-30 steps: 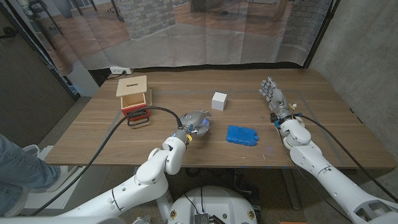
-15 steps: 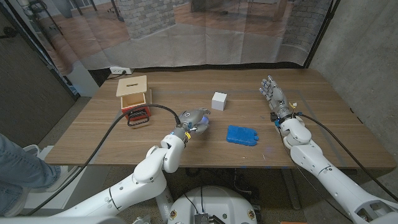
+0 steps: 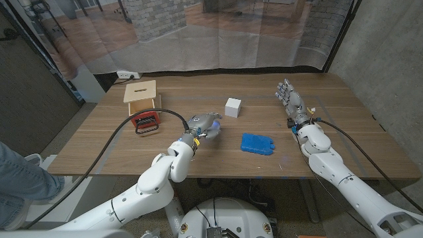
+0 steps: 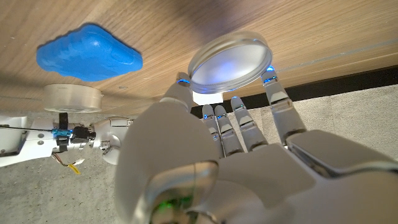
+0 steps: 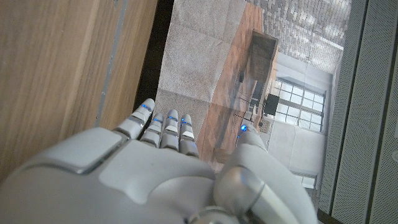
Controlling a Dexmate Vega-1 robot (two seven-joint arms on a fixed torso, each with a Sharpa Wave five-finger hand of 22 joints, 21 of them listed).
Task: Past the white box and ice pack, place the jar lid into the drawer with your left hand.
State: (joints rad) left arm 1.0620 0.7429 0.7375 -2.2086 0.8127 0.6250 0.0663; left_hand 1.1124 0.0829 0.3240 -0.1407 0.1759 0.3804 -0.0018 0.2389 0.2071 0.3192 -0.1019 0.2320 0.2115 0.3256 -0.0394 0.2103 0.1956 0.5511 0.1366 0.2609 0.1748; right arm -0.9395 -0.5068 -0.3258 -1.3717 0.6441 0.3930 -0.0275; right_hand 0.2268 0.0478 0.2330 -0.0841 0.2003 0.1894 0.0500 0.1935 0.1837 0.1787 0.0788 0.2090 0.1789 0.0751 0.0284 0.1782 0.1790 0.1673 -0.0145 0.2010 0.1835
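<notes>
My left hand (image 3: 198, 126) hovers over the table's middle and pinches the clear round jar lid (image 3: 213, 123) by its rim. In the left wrist view the lid (image 4: 230, 57) sits between the fingertips (image 4: 268, 77) of that hand (image 4: 211, 155), tilted over the wood. The white box (image 3: 232, 107) stands just beyond and right of the hand. The blue ice pack (image 3: 258, 143) (image 4: 87, 53) lies to its right, nearer the front. At the far left, the red drawer (image 3: 145, 119) with a black handle juts from a wooden box (image 3: 141, 92). My right hand (image 3: 289, 98) (image 5: 155, 162) stays at the right with straight fingers, holding nothing.
A black cable (image 3: 125, 132) from my left arm runs over the table between the hand and the drawer. A person's leg in jeans (image 3: 20, 178) is beside the table's left front corner. A sheer curtain hangs behind the far edge.
My left hand, still holding the lid, has risen a little. The right hand, box, ice pack and drawer are unmoved.
</notes>
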